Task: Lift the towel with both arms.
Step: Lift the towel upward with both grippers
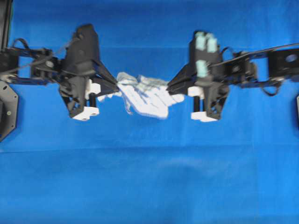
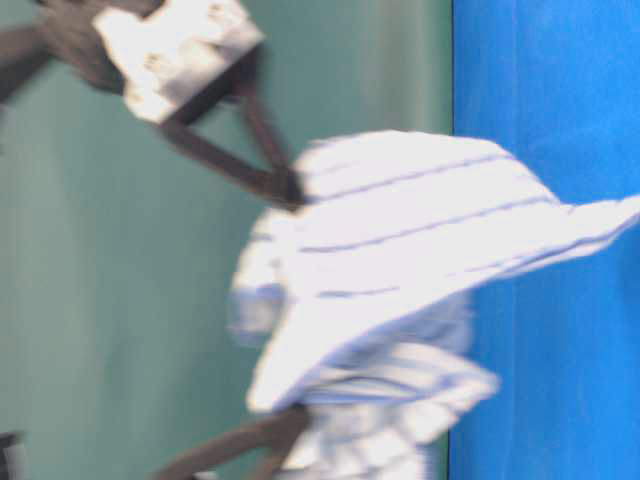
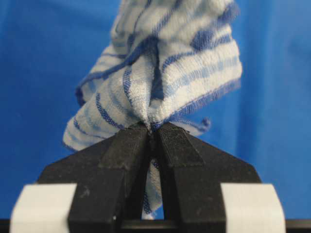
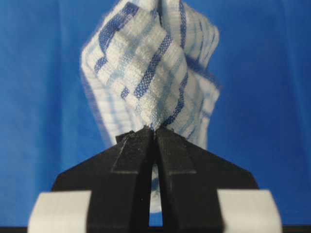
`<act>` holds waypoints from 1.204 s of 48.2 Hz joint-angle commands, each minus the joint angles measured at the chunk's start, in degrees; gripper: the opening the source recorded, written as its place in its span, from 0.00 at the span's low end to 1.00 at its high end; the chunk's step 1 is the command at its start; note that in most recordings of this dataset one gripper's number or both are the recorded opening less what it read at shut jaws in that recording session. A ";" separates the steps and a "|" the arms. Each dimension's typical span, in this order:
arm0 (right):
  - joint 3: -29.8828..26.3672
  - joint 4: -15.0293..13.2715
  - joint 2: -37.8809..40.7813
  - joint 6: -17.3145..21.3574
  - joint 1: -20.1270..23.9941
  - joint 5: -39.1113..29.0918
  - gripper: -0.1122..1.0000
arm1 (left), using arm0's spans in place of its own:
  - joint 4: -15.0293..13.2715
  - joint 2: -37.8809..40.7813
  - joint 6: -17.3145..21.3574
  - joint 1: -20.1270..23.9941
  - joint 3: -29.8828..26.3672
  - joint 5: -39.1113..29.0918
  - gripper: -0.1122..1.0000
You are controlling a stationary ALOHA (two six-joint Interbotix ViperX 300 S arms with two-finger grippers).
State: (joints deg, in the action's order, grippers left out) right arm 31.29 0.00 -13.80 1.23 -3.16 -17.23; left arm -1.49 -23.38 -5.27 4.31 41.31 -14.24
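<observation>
The towel point(image 1: 147, 95) hangs between the two grippers, above the blue sheet point(image 1: 149, 177). The left gripper point(image 3: 151, 130) has its fingers pressed together on one bunched end (cloth pokes out between them), and the right gripper point(image 4: 154, 130) pinches the opposite end equally tightly.
</observation>
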 commanded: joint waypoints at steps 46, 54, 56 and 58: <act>-18.02 -3.96 -12.04 -0.70 -0.70 -15.82 0.12 | 0.26 -3.52 8.26 -0.18 -23.55 -11.16 0.13; -17.67 -3.96 -11.78 -0.62 -0.62 -15.91 0.12 | 0.26 -2.64 7.91 0.09 -22.32 -10.63 0.13; -17.67 -3.96 -11.78 -0.35 -0.62 -15.91 0.12 | 0.18 -2.64 7.82 0.00 -22.32 -10.37 0.14; -17.58 -3.96 -11.78 -0.26 -0.70 -15.91 0.13 | 0.18 -2.72 7.73 -0.18 -22.32 -10.28 0.21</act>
State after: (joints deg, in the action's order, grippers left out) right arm 14.50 -3.87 -25.14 0.79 -3.69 -33.31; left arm -1.41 -25.66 2.64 4.22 19.78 -25.31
